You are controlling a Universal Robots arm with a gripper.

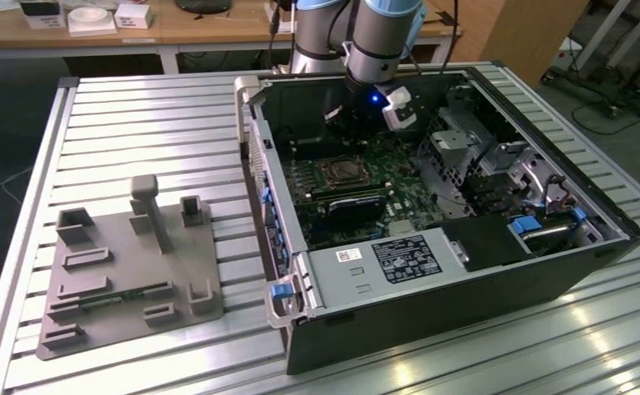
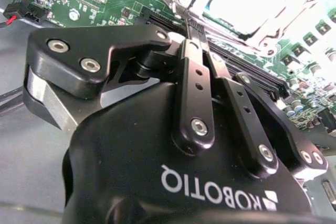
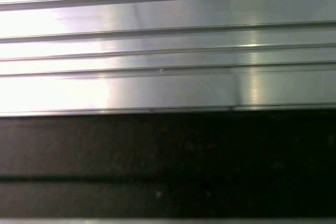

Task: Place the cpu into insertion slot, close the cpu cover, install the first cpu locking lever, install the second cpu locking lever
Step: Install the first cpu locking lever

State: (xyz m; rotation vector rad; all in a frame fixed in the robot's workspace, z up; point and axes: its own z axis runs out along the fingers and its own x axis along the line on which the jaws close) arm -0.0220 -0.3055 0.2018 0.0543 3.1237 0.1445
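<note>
Insertion slot (image 1: 342, 174) sits on the green board (image 2: 105, 1) in the open computer case (image 1: 441, 317), and its shiny cpu cover (image 2: 247, 3) is just past the gripper (image 2: 190, 27), whose black fingers (image 2: 196, 77) look pressed together near its corner.

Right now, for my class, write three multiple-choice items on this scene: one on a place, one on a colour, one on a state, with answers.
1. Relative to the computer case, the grey fixture tray lies: A) inside it; B) on the table, at the exterior view's left; C) on top of it.
2. The circuit board around the insertion slot is: A) red; B) green; C) white.
3. The computer case is: A) open on top; B) closed; C) wrapped.
Answers: B, the tray sits apart on the slats; B, green shows around the slot; A, the board is visible inside.
</note>
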